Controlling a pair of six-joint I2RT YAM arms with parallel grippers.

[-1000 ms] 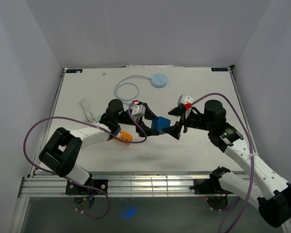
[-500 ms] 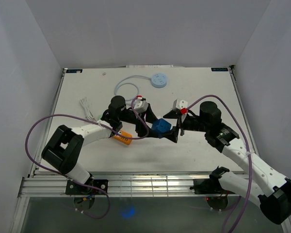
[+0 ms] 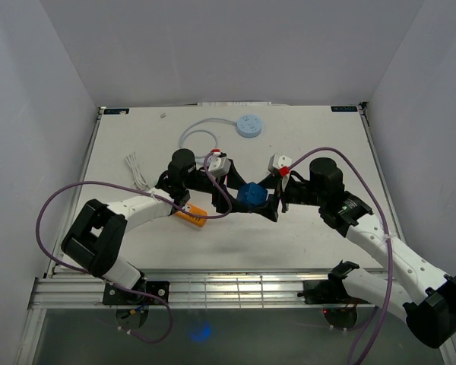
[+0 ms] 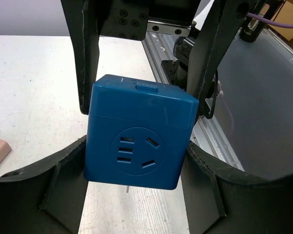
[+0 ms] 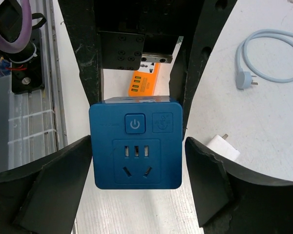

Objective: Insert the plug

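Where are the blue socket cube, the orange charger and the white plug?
blue socket cube (image 5: 135, 148): right wrist view, middle of its front face.
orange charger (image 5: 142, 82): right wrist view, its port side.
white plug (image 5: 223, 148): right wrist view, its white body.

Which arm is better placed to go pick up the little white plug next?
Left, probably. The left gripper is clamped on the blue socket cube but is about to let it go to the right gripper; the white plug lies on the left arm's side.

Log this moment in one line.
left gripper: shut on blue socket cube | right gripper: straddling cube, contact unclear | visible sockets: empty
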